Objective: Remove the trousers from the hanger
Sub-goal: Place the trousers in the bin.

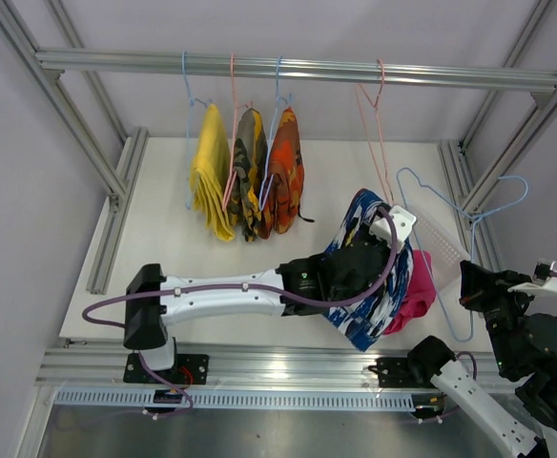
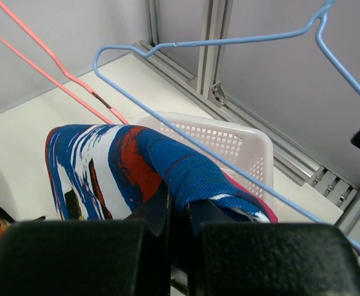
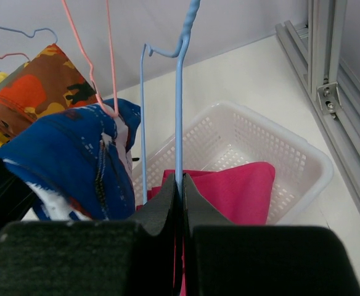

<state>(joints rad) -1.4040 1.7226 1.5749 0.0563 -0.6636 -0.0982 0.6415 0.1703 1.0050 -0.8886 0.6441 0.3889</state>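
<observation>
Cloth such as the blue-and-white trousers looked light, limp and quick to sag, so a pinch on a thick fold close to the hanger bar seemed the surest hold. From above, they draped off the pink hanger hooked on the rail, low over the right side of the table, with the left arm reaching into their folds. The yellow trousers, camouflage trousers and orange-red trousers hung on the same rail, well apart to the left. In the left wrist view, the left gripper was pressed together on a ridge of the blue-and-white fabric. The blue hanger crossed just beyond it above the white basket, a likely snag for any sideways pull. In the right wrist view, the right gripper was clamped on the blue hanger's wire, off the rail. The magenta trousers lay in the basket beneath, already free.
</observation>
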